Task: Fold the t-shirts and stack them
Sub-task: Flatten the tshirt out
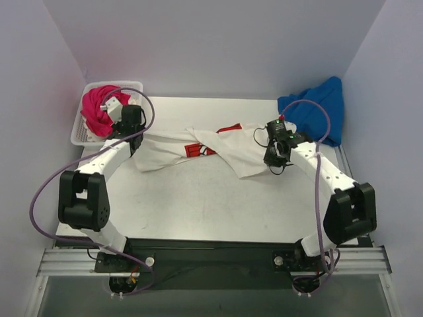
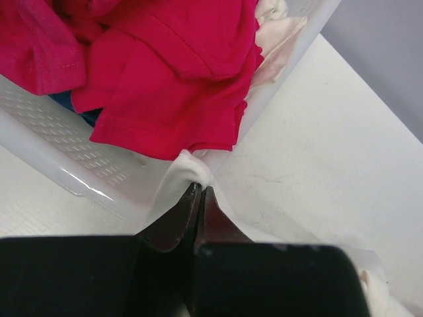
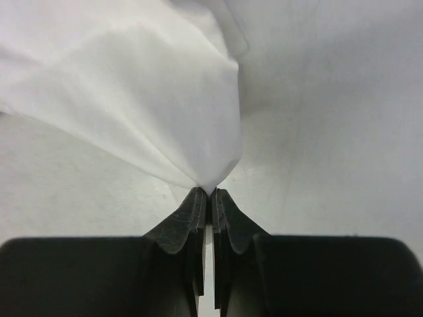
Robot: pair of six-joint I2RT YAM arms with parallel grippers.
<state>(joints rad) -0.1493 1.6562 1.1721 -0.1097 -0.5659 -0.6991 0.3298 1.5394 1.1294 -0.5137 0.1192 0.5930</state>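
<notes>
A large white t-shirt [image 1: 198, 148] with a red chest print lies crumpled and stretched across the middle of the table. My left gripper [image 2: 200, 189] is shut on a fold of its white cloth [image 2: 188, 168] right beside the basket; in the top view it [image 1: 134, 137] sits at the shirt's left end. At the shirt's right end my right gripper [image 3: 211, 193] is shut on a pinched corner of that same white t-shirt [image 3: 145, 92], well above the tabletop. A magenta-pink t-shirt [image 2: 165, 66] fills the basket. A bright blue t-shirt [image 1: 317, 112] lies bunched at the back right.
The white lattice basket [image 1: 78, 135] stands at the table's back left corner, against the left arm's wrist. Its translucent wall [image 2: 73, 165] is close to my left fingers. Grey walls close in on the table's left, back and right.
</notes>
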